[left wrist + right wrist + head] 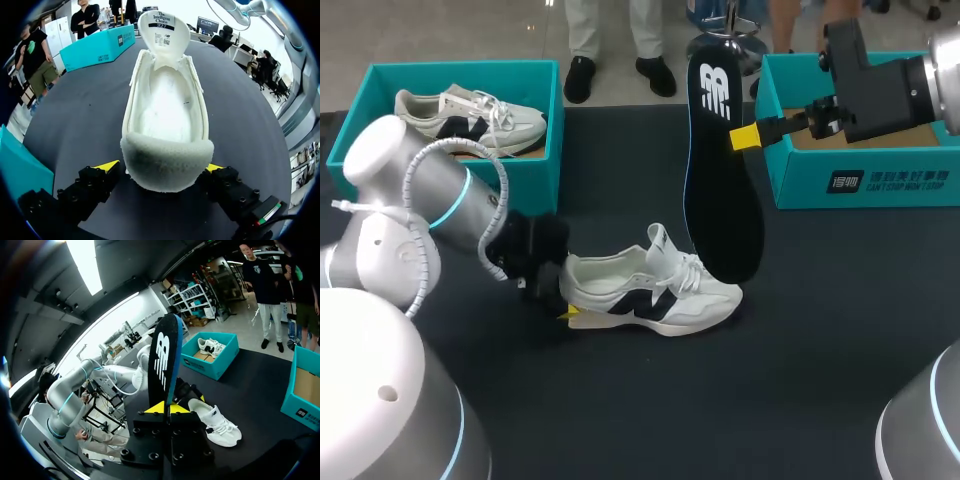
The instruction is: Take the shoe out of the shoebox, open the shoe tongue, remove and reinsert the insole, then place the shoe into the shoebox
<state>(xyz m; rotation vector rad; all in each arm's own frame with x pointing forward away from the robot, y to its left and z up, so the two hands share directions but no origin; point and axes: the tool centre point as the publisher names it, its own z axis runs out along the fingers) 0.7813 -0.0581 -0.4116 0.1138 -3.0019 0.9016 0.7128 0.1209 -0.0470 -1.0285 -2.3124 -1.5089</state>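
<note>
1. Over the table (820,340), in the head view, open dark surface lay in front of the shoe (655,295) and to its right. The left shoebox (535,150), with a second shoe (470,112) in it, stood at the far left edge. The right shoebox (860,180) stood at the far right edge, and the shoe lay on its sole between them, toe to the right.
2. The left gripper (565,300) sat at the shoe's heel. The right gripper (745,137) met the edge of the insole (720,170), which was held upright off the table. The insole's lower end showed in front of the shoe's forepart; contact there could not be determined.
3. From the left wrist view, the left gripper's fingers (107,166) stood wide apart, one yellow tip against each side of the heel, clamping the shoe. The tongue (162,30) was raised and the shoe's inside lay open. Bare table ran along both flanks of the shoe.
4. From the right wrist view, the right gripper's fingers (155,407) were close together and pinched the insole's edge from both sides. The insole stood upright ahead of them. The shoe lay on the table beyond, with open surface reaching towards both shoeboxes.
</note>
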